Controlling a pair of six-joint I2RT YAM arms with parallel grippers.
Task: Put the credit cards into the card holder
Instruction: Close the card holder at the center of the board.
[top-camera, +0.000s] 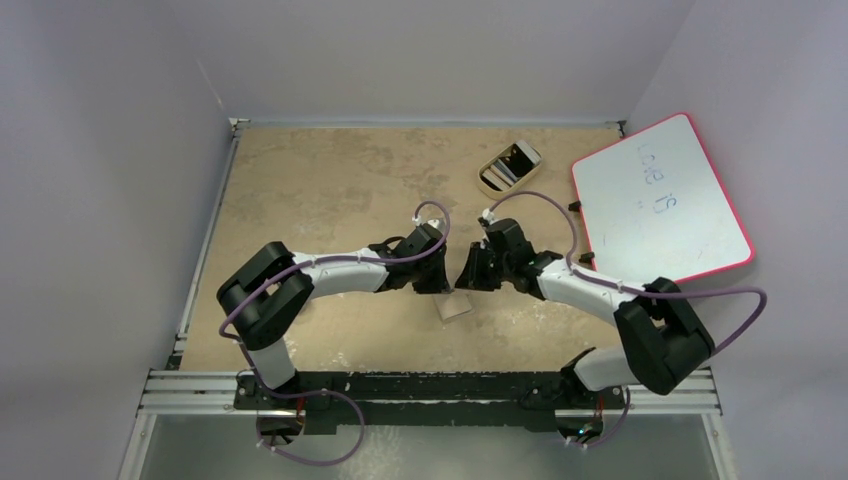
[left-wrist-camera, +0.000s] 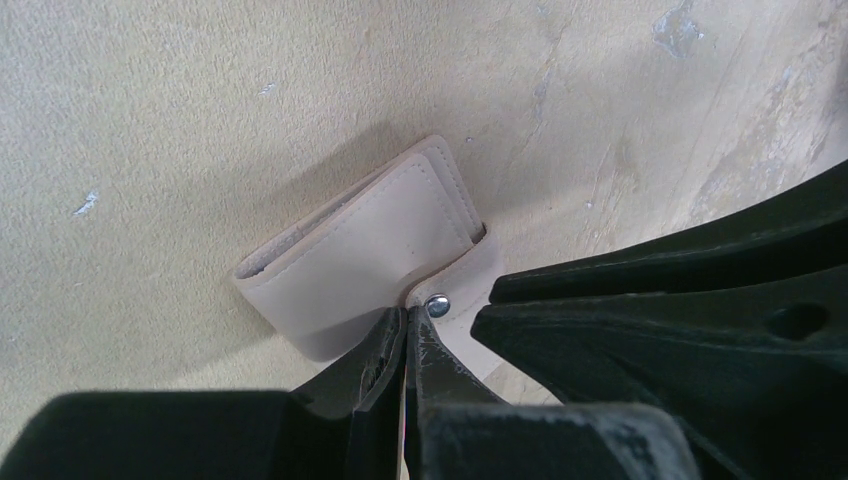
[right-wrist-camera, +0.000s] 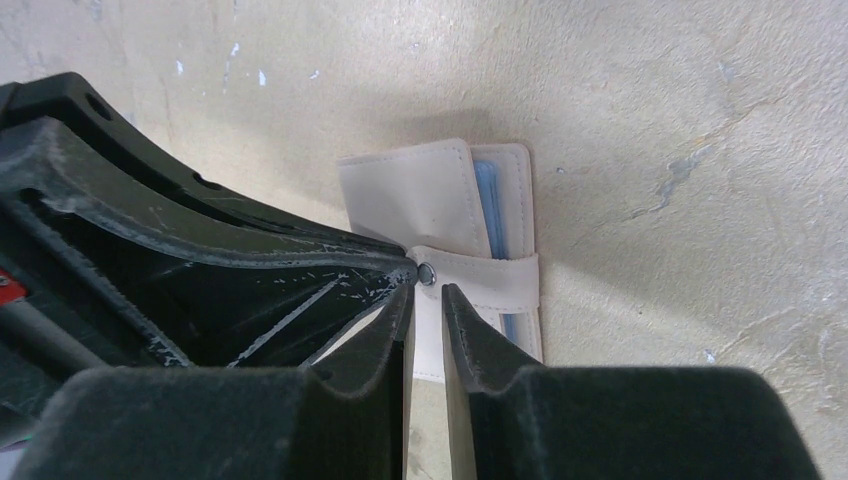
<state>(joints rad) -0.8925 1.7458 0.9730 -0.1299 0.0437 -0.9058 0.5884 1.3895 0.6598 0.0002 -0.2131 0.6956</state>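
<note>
The card holder (left-wrist-camera: 365, 255) is a tan wallet lying folded on the table, its snap tab (right-wrist-camera: 485, 275) wrapped across it. It also shows as a pale patch (top-camera: 455, 306) below both grippers. The pale blue edge of a credit card (right-wrist-camera: 488, 205) peeks from between its panels. My left gripper (left-wrist-camera: 408, 316) is shut, pinching the tab's end beside the metal snap (left-wrist-camera: 437, 305). My right gripper (right-wrist-camera: 426, 292) hovers just before the same snap. Its jaws stand a narrow gap apart, and only the wallet and table show through the gap.
A tan oval tray (top-camera: 492, 180) holding a white-edged slab sits at the back right. A red-rimmed whiteboard (top-camera: 660, 200) lies to the right. The two arms meet tip to tip over the middle of the table (top-camera: 330, 180).
</note>
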